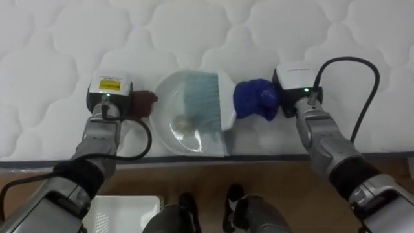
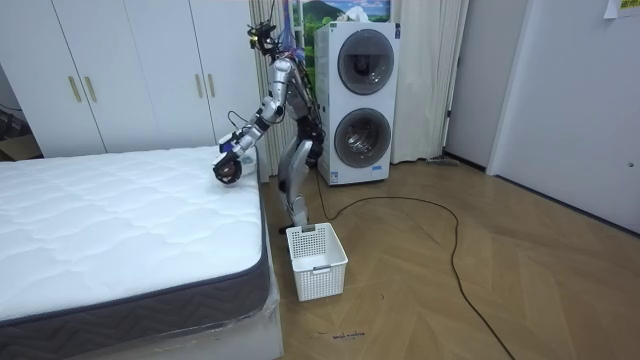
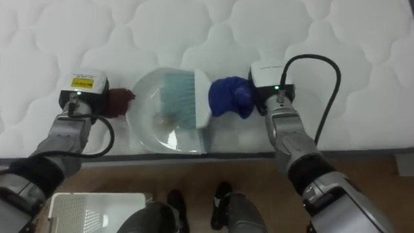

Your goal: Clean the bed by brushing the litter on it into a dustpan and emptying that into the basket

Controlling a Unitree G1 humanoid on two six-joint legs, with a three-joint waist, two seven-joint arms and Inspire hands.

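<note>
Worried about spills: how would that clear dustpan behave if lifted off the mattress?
Probably stiff: the dustpan keeps its rounded shape at the mattress edge. Likely light, being thin and see-through. The bits inside could slide out if tipped.

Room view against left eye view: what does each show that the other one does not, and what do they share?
Room view: the two stacked washing machines behind the robot, and white wardrobes. Left eye view: the dustpan by the left hand, and the brush gripped in the right hand. Shared: the mattress and white basket.
</note>
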